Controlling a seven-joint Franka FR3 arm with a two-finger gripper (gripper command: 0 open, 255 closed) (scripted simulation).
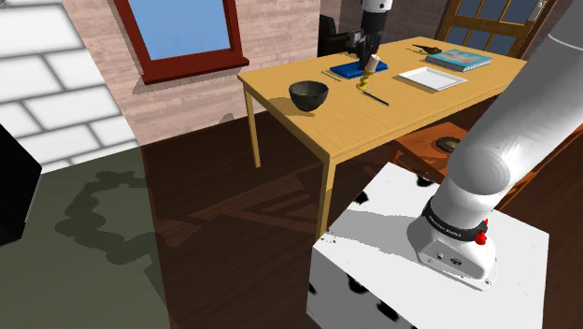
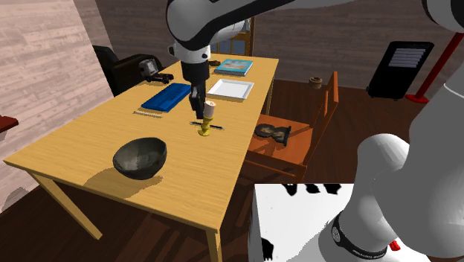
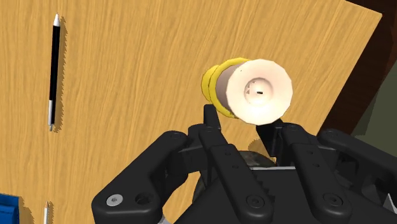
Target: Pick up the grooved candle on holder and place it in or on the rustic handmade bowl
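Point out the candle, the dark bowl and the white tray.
candle (image 2: 210, 110): second exterior view, cream body.
dark bowl (image 2: 140, 167): second exterior view, outer wall.
white tray (image 2: 231, 88): second exterior view, bare middle.

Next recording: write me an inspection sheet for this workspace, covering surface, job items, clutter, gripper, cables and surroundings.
Surface: wooden table on a dark wood floor.
Job's things: cream candle on a yellow holder, mid-table; dark bowl upright near the table's end, apart from the candle.
Clutter: blue pad, white tray, book, black pen.
Gripper: gripper right at the candle; whether it grips cannot be judged.
Cables: nothing seen.
Surroundings: wooden chair beside the table; window in a brick wall.
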